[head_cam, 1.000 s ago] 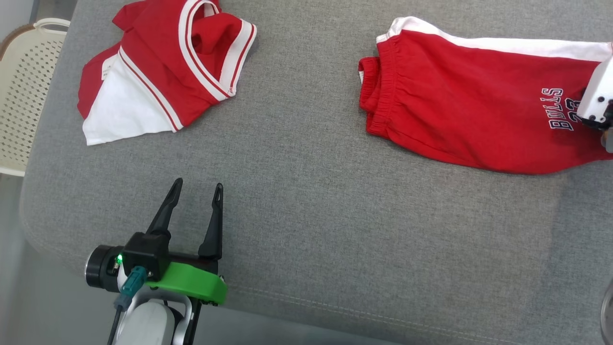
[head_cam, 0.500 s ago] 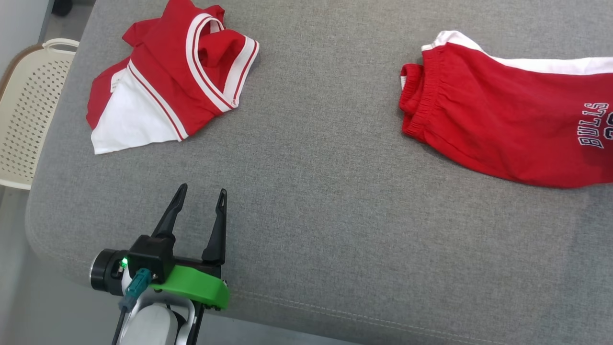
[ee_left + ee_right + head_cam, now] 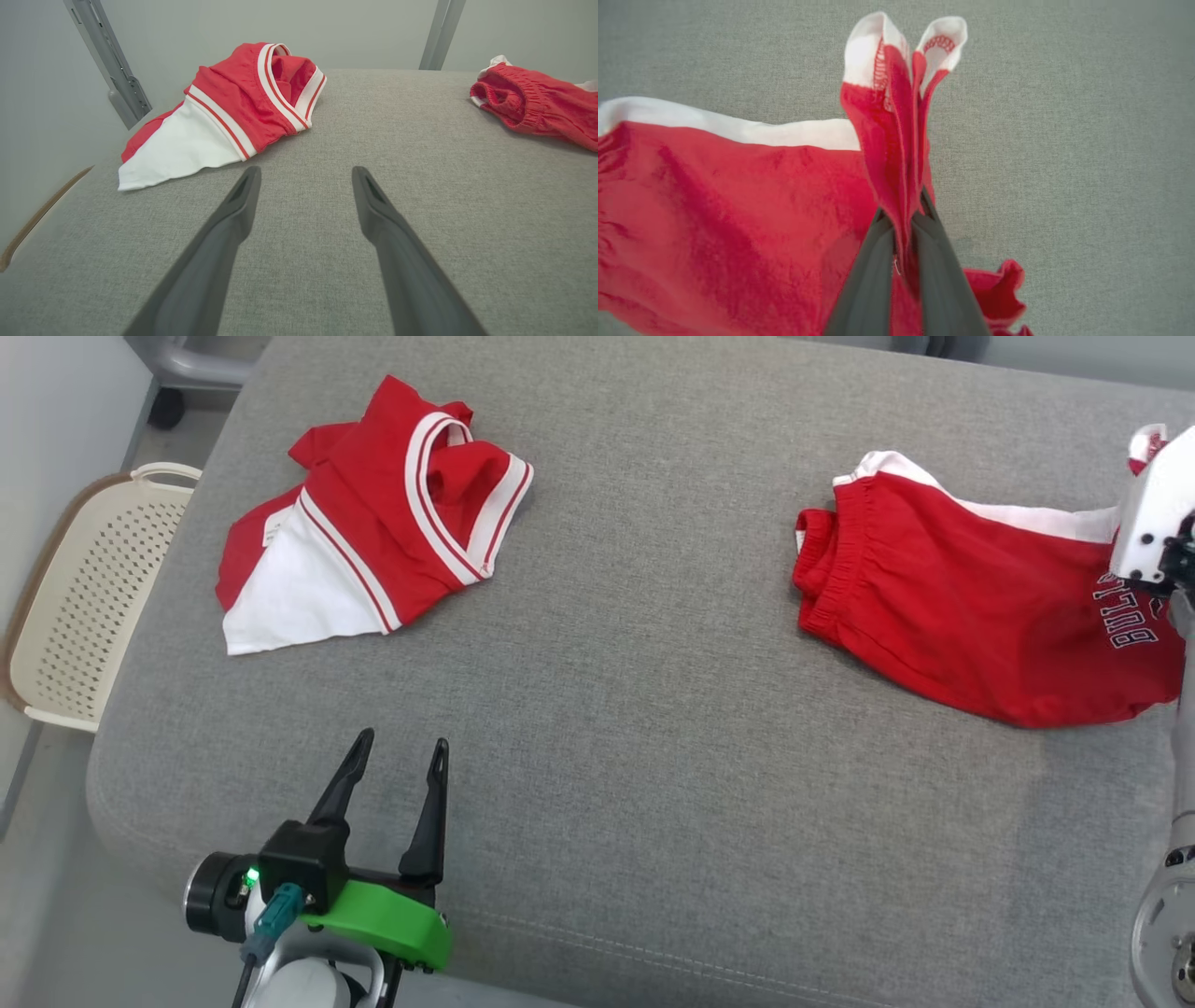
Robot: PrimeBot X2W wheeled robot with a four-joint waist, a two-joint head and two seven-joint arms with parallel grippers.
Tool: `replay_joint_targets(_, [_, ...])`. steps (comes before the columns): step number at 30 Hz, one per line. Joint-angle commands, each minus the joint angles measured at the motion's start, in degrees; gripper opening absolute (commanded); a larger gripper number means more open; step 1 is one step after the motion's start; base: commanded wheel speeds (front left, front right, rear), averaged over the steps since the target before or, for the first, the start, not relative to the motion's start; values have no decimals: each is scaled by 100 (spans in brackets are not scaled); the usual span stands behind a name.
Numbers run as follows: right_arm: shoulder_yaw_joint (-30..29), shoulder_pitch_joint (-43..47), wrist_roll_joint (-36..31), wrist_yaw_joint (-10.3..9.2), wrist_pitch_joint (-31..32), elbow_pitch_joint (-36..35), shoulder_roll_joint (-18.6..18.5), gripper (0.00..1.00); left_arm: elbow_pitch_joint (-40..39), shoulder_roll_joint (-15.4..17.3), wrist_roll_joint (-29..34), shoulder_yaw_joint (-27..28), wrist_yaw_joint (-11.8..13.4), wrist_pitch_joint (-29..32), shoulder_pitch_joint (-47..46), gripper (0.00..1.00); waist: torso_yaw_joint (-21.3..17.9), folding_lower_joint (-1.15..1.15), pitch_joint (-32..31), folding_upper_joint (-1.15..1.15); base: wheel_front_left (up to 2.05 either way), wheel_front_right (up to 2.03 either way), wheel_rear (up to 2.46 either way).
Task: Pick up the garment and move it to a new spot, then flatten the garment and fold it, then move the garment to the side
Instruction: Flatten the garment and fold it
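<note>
Red shorts (image 3: 952, 607) lettered "BULLS", hem in pinch of right end effector (image 3: 903, 217); left end effector (image 3: 402, 739) spread.

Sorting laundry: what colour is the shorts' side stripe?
White stripe on red shorts; head view shows it best.
</note>
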Motion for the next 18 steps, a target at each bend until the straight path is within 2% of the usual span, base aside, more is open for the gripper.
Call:
replay_joint_targets(1, [72, -98, -20, -8, 31, -30, 88, 0, -23, 19, -18, -25, 29, 17, 123, 100, 155, 0, -130, 0, 0, 0, 0])
replay_joint_targets(6, [208, -166, -82, -8, 27, 29, 307, 0, -61, -5, -49, -94, 35, 48, 191, 100, 408, 0, -193, 0, 0, 0, 0])
replay_joint_targets(18, [370, -332, -237, -7, -154, 458, 517, 0, 50, -116, -120, -243, -5, 4, 226, 100, 1030, 0, -146, 0, 0, 0, 0])
